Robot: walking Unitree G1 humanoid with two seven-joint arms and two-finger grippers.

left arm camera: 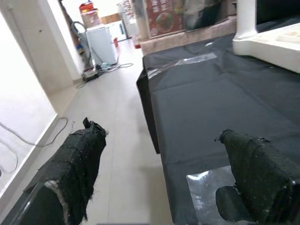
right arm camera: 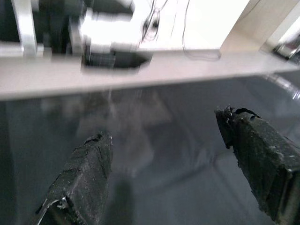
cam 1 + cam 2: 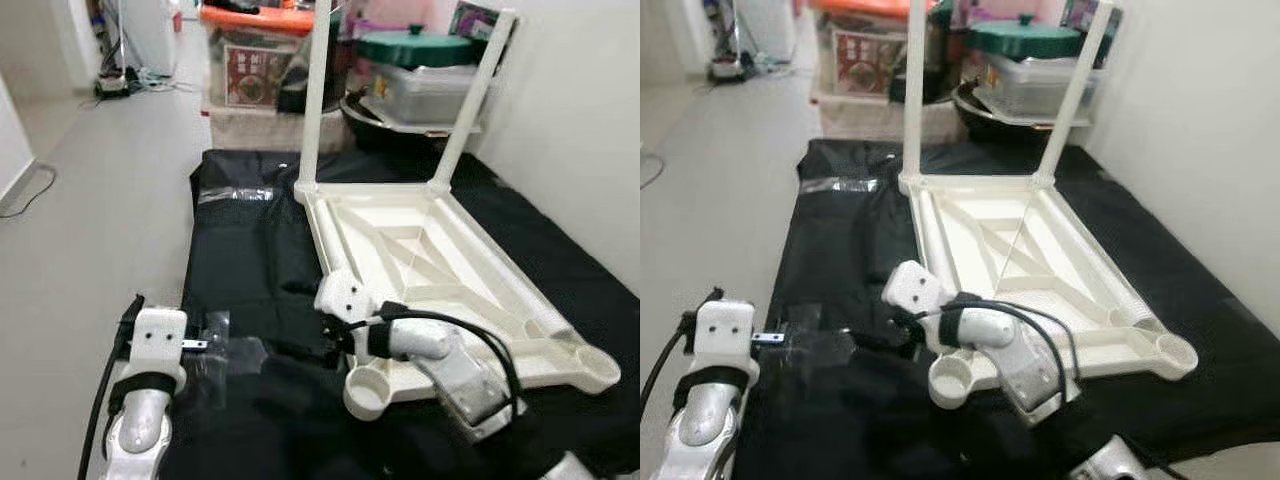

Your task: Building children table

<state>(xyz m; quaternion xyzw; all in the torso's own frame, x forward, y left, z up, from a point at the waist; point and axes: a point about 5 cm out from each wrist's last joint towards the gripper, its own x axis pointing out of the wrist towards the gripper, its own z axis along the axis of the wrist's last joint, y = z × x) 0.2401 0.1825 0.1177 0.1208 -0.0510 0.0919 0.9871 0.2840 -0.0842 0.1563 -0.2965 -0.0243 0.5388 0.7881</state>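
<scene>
A white plastic children's table (image 3: 420, 250) lies upside down on a black mat (image 3: 250, 260). Two white legs stand upright in its far corners, one at the left (image 3: 317, 100) and one at the right (image 3: 470, 100). The near corner sockets, left (image 3: 367, 392) and right (image 3: 590, 365), are hollow. My right arm reaches across the near left socket. Its gripper (image 2: 164, 126) hangs open over the mat just left of the table, holding nothing. My left gripper (image 1: 159, 136) is open at the mat's near left edge, above a clear plastic strip (image 3: 235, 355).
Storage boxes (image 3: 260, 70) and lidded containers (image 3: 420, 70) are stacked behind the mat. A white wall (image 3: 580, 120) runs along the right. Bare grey floor (image 3: 90, 230) lies to the left, with cables (image 3: 40, 185) on it. Another clear plastic strip (image 3: 235, 195) lies on the far mat.
</scene>
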